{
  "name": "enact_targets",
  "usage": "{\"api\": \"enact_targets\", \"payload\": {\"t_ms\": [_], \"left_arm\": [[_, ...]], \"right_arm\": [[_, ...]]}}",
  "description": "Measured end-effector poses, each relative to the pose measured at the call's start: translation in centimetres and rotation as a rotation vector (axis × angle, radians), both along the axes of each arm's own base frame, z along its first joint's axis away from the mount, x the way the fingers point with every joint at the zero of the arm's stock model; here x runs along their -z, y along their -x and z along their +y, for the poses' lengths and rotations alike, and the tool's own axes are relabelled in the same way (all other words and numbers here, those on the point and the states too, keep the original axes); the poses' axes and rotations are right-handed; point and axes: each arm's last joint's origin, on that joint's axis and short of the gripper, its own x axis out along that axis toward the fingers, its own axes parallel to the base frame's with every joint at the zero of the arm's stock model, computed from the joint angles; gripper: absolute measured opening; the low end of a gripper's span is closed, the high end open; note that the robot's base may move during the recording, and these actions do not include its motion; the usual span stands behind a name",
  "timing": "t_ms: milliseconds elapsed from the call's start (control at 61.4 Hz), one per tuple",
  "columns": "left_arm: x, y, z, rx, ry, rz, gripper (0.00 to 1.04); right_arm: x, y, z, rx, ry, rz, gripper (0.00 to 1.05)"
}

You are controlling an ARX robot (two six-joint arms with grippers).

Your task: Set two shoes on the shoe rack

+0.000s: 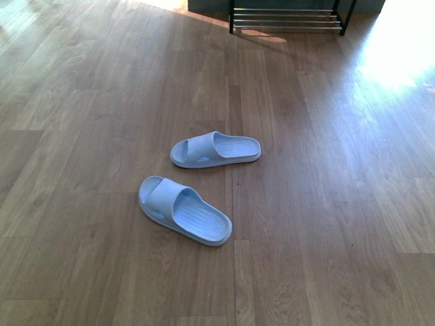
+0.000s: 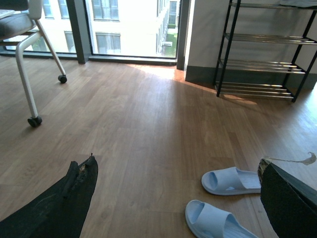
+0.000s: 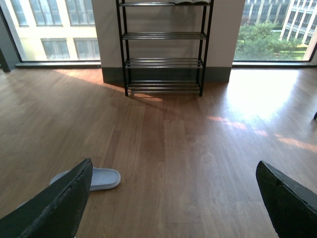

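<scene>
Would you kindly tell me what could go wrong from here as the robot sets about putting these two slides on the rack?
1. The near slide and far slide lie flat on the smooth wood floor. The open left tool or right tool might push one away instead of gripping it.
2. The rack stands well away from both slides, and its shelves are spaced rods, so a slide set down carelessly could tip or slip off.
</scene>
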Motion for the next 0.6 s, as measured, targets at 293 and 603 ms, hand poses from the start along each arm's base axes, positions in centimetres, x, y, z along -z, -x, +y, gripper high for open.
{"api": "enact_targets", "payload": {"t_ms": [293,603], "left_arm": [[0.0,0.0,-0.01,0.002,0.0,0.0,0.95],[0.0,0.0,-0.01,0.003,0.0,0.0,0.95]], "right_arm": [[0.0,0.0,0.0,0.002,0.0,0.0,0.96],[0.0,0.0,0.0,0.002,0.0,0.0,0.96]]}}
